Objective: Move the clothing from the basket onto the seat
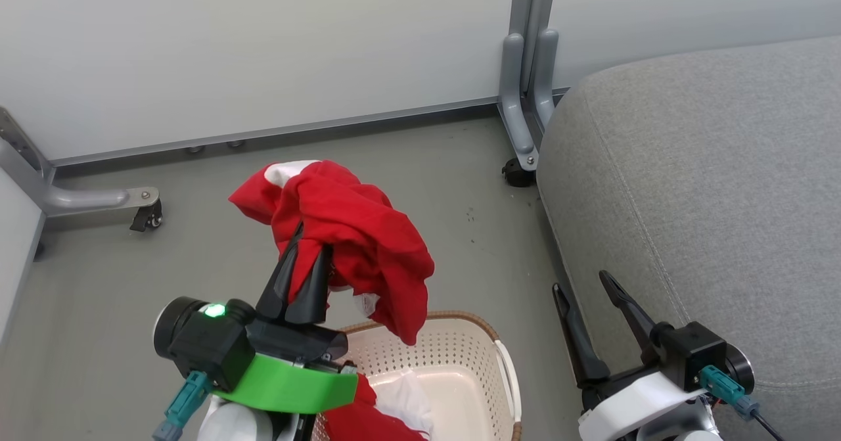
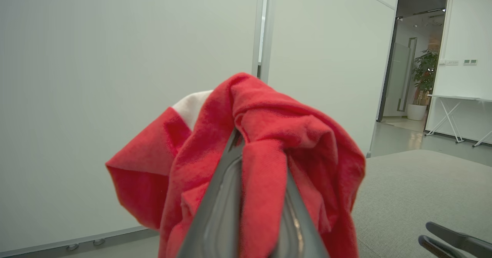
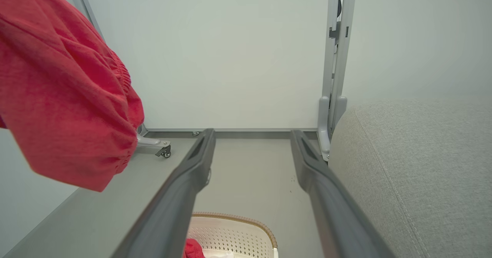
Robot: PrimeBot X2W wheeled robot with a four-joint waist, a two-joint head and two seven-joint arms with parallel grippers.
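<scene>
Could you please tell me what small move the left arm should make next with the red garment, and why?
Probably hold the left gripper, shut on the red garment, about still while the right gripper comes over to take it. The garment hangs above the basket, the seat lies on the right gripper's side, and another garment waits in the basket.
</scene>
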